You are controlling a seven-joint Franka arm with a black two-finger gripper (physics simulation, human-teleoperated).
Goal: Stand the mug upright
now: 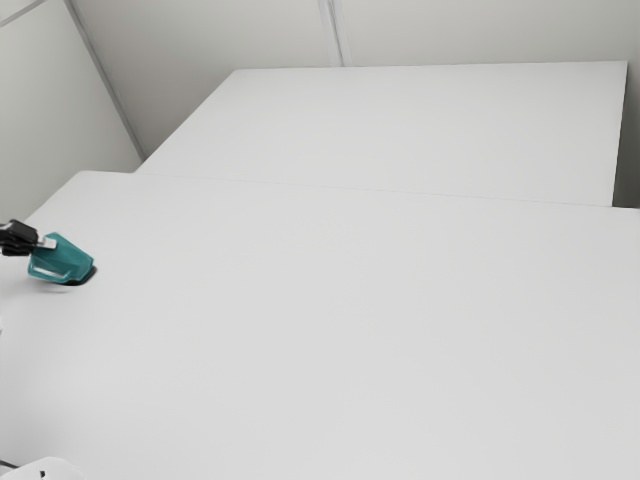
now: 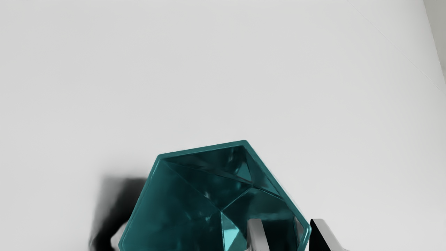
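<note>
At the white table's (image 1: 350, 330) end toward the exterior view's left, a black gripper (image 1: 46, 243) is holding its fingers (image 2: 258, 237) apart, one inside and one outside a teal mug (image 1: 66, 257), which is leaning tilted at that table end.

We counted one mug (image 1: 68, 258) and one claw (image 1: 46, 243), both near nine o'clock in the exterior view. We made it two broad pale tops: one counter (image 1: 330, 330) and one further surface (image 1: 420, 130) toward twelve. Near seven, we found one rounded white piece (image 1: 48, 469), cut off by the edge, and one thin dark strip (image 1: 8, 464).
</note>
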